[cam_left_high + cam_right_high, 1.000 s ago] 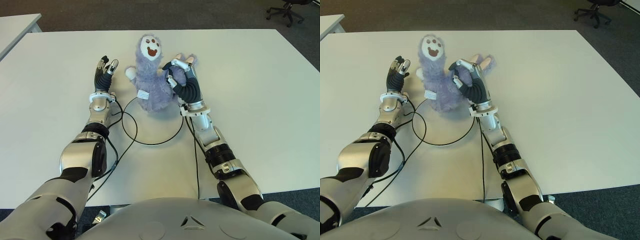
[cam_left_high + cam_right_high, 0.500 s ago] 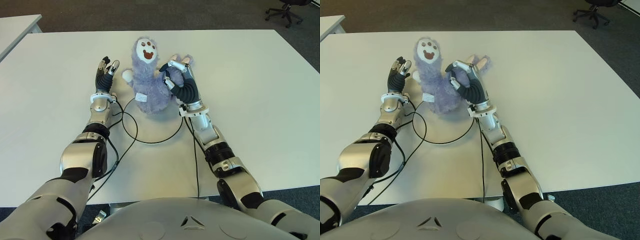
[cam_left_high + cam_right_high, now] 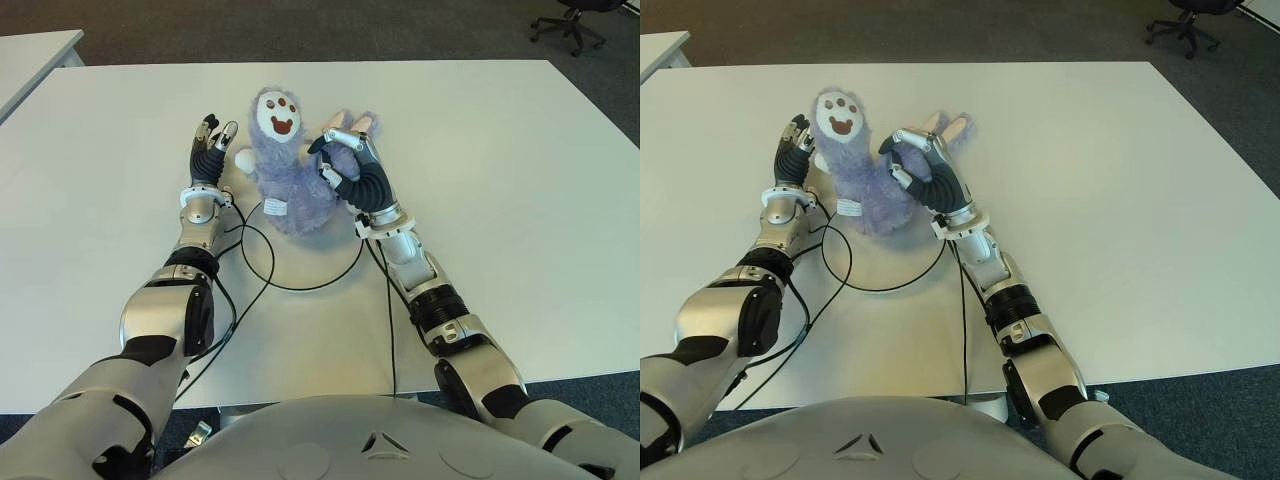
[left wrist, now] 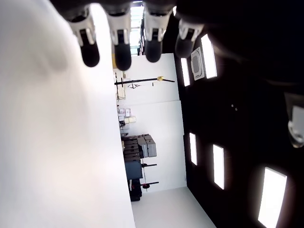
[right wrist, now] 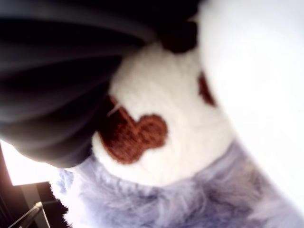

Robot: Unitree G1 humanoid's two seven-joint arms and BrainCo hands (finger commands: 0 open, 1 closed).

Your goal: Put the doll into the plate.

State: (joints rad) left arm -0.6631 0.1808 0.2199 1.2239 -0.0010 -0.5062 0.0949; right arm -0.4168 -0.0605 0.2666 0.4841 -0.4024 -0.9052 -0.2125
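Note:
The doll (image 3: 285, 170) is a fluffy purple plush with a white foot sole and a brown paw print. It stands tilted on the white table at the far edge of a loop of black cable. My right hand (image 3: 343, 165) is shut on the doll's right side, fingers curled into the fur. The right wrist view shows the doll's foot sole close up under the dark fingers. My left hand (image 3: 210, 140) shows just left of the doll with straight fingers (image 4: 118, 47) and holds nothing.
Black cables (image 3: 390, 320) run from both wrists across the table (image 3: 520, 180) toward me, one looping near the doll. A second table's corner (image 3: 30, 50) shows at far left. An office chair (image 3: 570, 20) stands on the carpet at far right.
My right hand has carried the doll to the left and slightly nearer, toward my left hand. The doll now leans more to the left. My left hand has not moved.

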